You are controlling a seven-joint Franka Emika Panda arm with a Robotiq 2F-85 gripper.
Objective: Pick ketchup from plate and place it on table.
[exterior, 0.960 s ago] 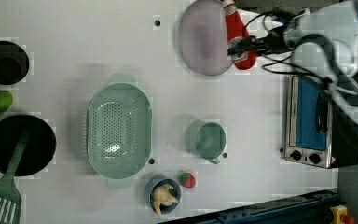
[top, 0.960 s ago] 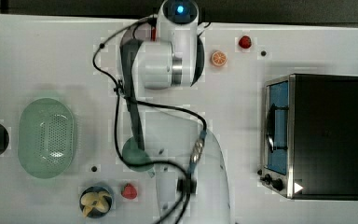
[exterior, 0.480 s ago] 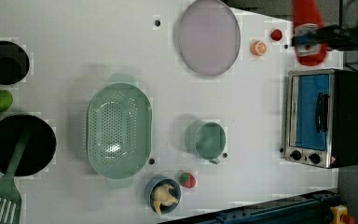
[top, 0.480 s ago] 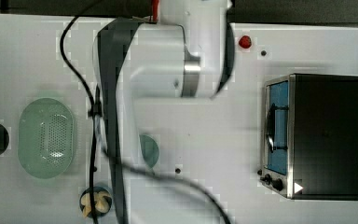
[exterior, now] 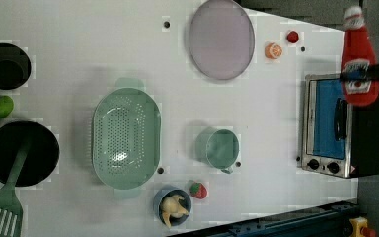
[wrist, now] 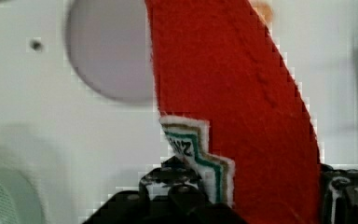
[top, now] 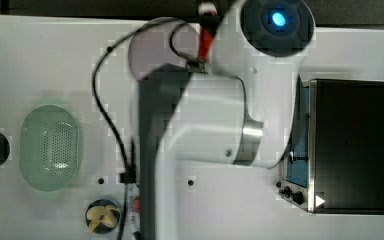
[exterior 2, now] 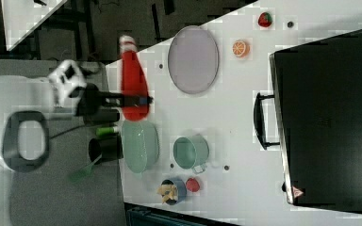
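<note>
Gripping the ketchup (exterior: pixel 359 64) around its labelled lower body, the claw (exterior 2: pixel 134 100) holds the bottle aloft — clear of the plate (exterior: pixel 221 39) and of the bench (exterior: pixel 256 123). In the left view the bottle hangs to the plate's right, past an orange slice (exterior: pixel 273 51) — over the toaster oven (exterior: pixel 343 128).

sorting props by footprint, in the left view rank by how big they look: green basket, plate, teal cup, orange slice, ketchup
1. green basket
2. plate
3. teal cup
4. orange slice

The ketchup looks about cup-sized, but it is held up in the gripper, nearer the camera, so its rank is unsure.
</note>
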